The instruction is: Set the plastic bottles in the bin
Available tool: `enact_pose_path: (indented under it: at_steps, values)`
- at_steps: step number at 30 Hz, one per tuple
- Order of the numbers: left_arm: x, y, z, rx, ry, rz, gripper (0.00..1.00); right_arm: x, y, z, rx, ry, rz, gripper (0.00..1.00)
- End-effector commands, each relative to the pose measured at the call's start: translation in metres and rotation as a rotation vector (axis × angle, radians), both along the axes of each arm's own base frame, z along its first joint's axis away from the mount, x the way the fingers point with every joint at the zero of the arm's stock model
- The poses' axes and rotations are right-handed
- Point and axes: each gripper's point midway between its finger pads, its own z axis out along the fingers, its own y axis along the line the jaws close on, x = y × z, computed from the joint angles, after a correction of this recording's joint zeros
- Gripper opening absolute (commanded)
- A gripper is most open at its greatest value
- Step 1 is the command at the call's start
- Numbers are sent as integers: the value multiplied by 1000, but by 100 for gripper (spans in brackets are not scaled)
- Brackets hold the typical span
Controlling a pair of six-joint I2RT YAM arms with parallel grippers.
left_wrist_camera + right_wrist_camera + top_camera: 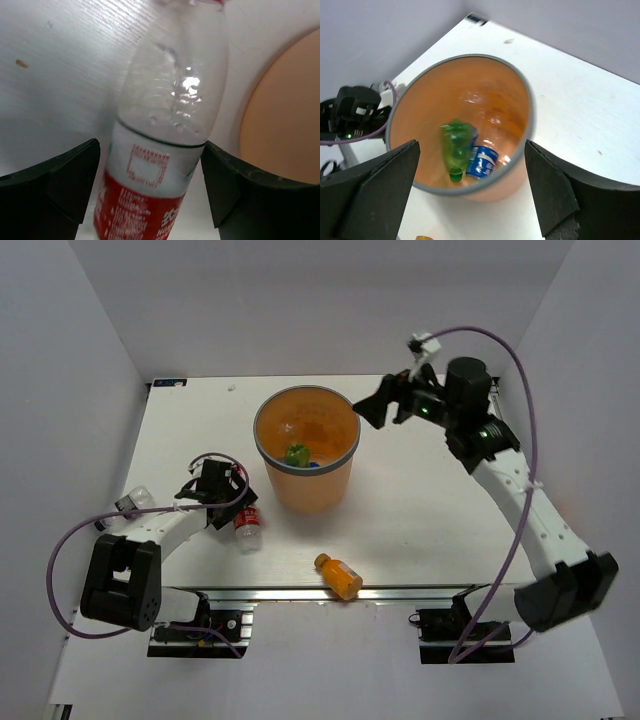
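The bin (268,462), orange with a grey rim, stands mid-table. Inside it lie a green bottle (456,145) and a clear bottle with a blue label (483,161); the green one (296,453) also shows from above. My right gripper (372,410) hovers open over the bin's right rim, nothing between its fingers (375,195). A clear red-labelled bottle (248,528) lies on the table left of the bin. My left gripper (235,510) is open and straddles that red-labelled bottle (165,150). An orange bottle (338,576) lies near the front edge.
The bin's orange wall (285,125) is close on the right of the left gripper. White walls close off the table at the back and both sides. The left arm (352,112) shows beyond the bin in the right wrist view.
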Motion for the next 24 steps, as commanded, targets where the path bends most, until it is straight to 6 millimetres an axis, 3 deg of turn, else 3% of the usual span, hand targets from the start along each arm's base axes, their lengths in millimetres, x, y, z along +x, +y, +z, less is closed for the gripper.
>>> enact_pose_path:
  at_steps: [1,4,5,6,8,10,11,12,14,15,16,17,19,20,22,23,24]
  values:
    - [16,5,10,38,-30,27,88,0,-36,4,87,-10,-108,89]
    - [20,7,16,52,-31,35,68,-9,-63,-20,88,23,-199,89]
    - [23,10,25,62,-41,46,64,-15,-71,-19,93,16,-227,89]
    - [27,16,34,91,-63,77,60,-16,-78,-38,81,54,-259,89]
    - [28,26,60,120,-107,115,53,-15,-96,-45,100,79,-340,89]
    - [40,44,106,170,-211,209,50,-11,-111,-62,98,117,-395,89]
    - [35,53,118,203,-209,238,50,-10,-115,-66,96,130,-407,89]
    - [42,59,152,207,-278,281,50,-10,-120,-75,85,162,-424,89]
    - [36,75,196,243,-353,335,50,-7,-129,-83,76,188,-453,89]
    - [38,75,232,228,-435,335,50,-6,-134,-87,65,199,-466,89]
    - [38,67,252,185,-493,293,50,-6,-137,-91,60,207,-476,89]
    - [39,58,297,114,-662,259,50,-6,-141,-93,53,207,-489,89]
    - [37,39,332,59,-807,137,51,-4,-154,-103,32,219,-550,89]
    - [37,15,358,-24,-909,22,51,-3,-159,-106,25,224,-576,89]
    - [43,-7,379,-79,-960,-86,50,4,-183,-121,-8,269,-712,89]
    - [45,-27,379,-118,-950,-182,50,6,-193,-128,-31,290,-761,89]
    - [62,-44,362,-127,-890,-249,50,8,-204,-133,-52,309,-805,89]
